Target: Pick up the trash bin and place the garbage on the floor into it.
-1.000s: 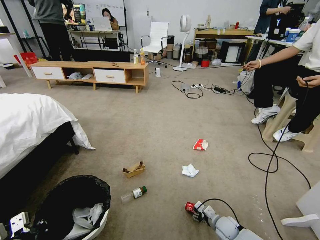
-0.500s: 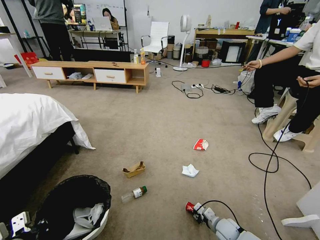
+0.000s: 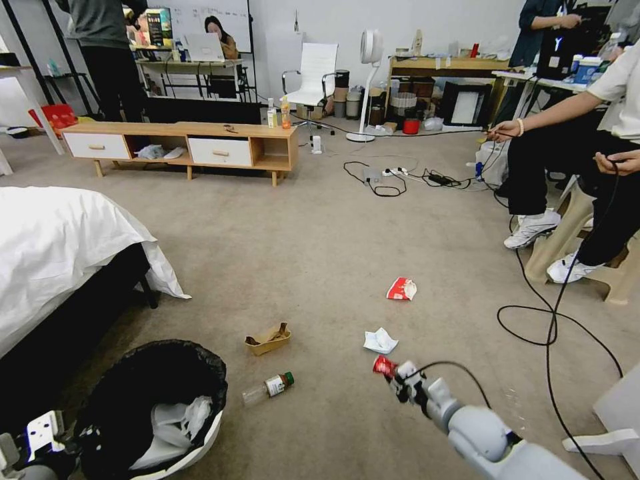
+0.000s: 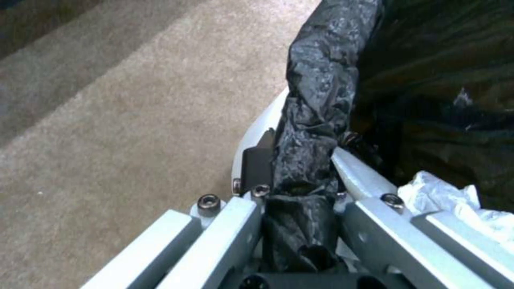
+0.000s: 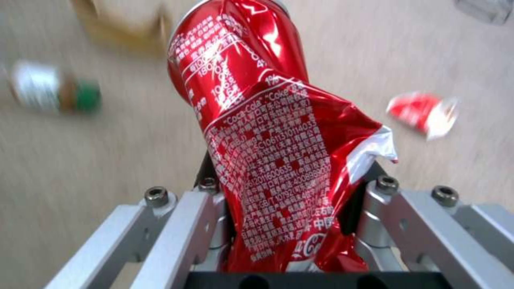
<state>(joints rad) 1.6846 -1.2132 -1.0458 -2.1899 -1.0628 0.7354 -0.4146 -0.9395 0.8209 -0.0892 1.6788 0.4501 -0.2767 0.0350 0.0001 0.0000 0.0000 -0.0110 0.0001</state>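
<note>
The right gripper (image 3: pixel 395 377) is clamping the crushed red can (image 3: pixel 383 366) at five o'clock. The left gripper (image 4: pixel 300 160) is pinching the trash bin (image 3: pixel 200 447) rim; its wrist view is revealing the black bag (image 4: pixel 316 100) between the fingers.

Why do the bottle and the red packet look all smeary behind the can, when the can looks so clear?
In the right wrist view the crushed red can, clamped in the right gripper, is sharp enough to read, while the bottle and the red-and-white packet on the floor behind it are streaked, probably motion blur; in the head view both look crisp.
</note>
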